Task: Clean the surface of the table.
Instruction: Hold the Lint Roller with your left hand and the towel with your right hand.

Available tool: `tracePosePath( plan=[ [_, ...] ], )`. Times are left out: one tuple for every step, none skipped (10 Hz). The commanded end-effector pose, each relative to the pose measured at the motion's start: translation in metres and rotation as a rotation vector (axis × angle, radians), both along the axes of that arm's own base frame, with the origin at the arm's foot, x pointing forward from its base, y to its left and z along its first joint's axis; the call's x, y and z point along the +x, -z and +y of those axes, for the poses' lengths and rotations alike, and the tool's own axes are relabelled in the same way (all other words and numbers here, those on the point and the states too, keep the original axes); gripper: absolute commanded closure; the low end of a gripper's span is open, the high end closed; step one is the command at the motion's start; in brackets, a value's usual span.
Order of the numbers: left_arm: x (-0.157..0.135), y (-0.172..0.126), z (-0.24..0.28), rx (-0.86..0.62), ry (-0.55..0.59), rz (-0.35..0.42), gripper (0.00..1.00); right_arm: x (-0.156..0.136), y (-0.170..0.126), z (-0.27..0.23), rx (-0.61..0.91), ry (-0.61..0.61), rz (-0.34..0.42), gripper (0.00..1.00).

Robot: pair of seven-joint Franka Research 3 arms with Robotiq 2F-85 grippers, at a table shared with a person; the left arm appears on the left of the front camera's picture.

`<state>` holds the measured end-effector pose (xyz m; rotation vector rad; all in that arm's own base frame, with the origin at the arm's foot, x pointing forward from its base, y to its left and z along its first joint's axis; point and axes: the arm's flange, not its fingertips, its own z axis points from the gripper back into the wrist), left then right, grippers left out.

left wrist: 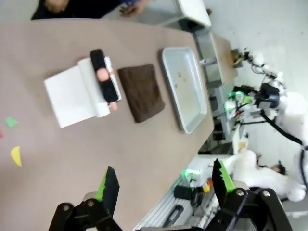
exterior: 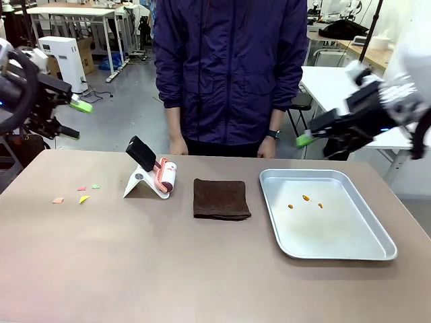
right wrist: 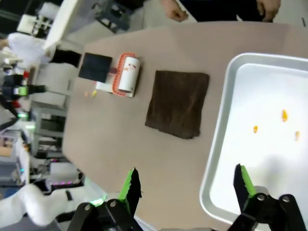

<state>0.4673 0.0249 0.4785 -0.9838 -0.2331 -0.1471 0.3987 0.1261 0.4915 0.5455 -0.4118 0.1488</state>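
Observation:
The tan-brown table (exterior: 135,269) carries small coloured scraps (exterior: 75,195) near its left end, a lint roller (exterior: 165,176) leaning on a white stand (exterior: 138,183), and a folded brown cloth (exterior: 221,198) in the middle. My left gripper (exterior: 74,118) hangs open above the table's far left corner, holding nothing. My right gripper (exterior: 306,139) hovers open above the far right, over the silver tray (exterior: 337,249). In the left wrist view the open fingers (left wrist: 108,185) frame the table (left wrist: 72,168), roller (left wrist: 103,77) and cloth (left wrist: 141,91). The right wrist view has the cloth (right wrist: 179,103) and tray (right wrist: 226,159).
A person in a dark blue jacket (exterior: 229,67) stands at the far edge, both hands (exterior: 178,145) near the table. The tray holds a few orange crumbs (exterior: 305,200). A white-topped table (exterior: 337,87) stands behind at right.

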Motion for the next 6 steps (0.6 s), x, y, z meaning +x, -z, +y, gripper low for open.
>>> tracePosePath(
  plan=[
    [0.019,0.004,-0.002,0.060,0.012,0.059,0.00,0.029,0.016,0.052,-0.073,0.120,0.109,0.00],
    [0.032,0.014,-0.008,0.077,-0.001,0.089,0.00,0.038,0.035,0.084,-0.126,0.167,0.151,0.00],
    [0.043,0.023,-0.015,0.070,-0.023,0.125,0.00,0.044,0.053,0.106,-0.148,0.201,0.189,0.00],
    [0.054,0.031,-0.025,0.110,-0.071,0.177,0.00,0.048,0.072,0.123,-0.186,0.242,0.206,0.00],
    [0.064,0.033,-0.037,0.159,-0.142,0.265,0.00,0.045,0.085,0.137,-0.215,0.264,0.209,0.00],
    [0.070,0.033,-0.048,0.190,-0.167,0.306,0.00,0.042,0.096,0.148,-0.215,0.223,0.221,0.00]
  ],
)
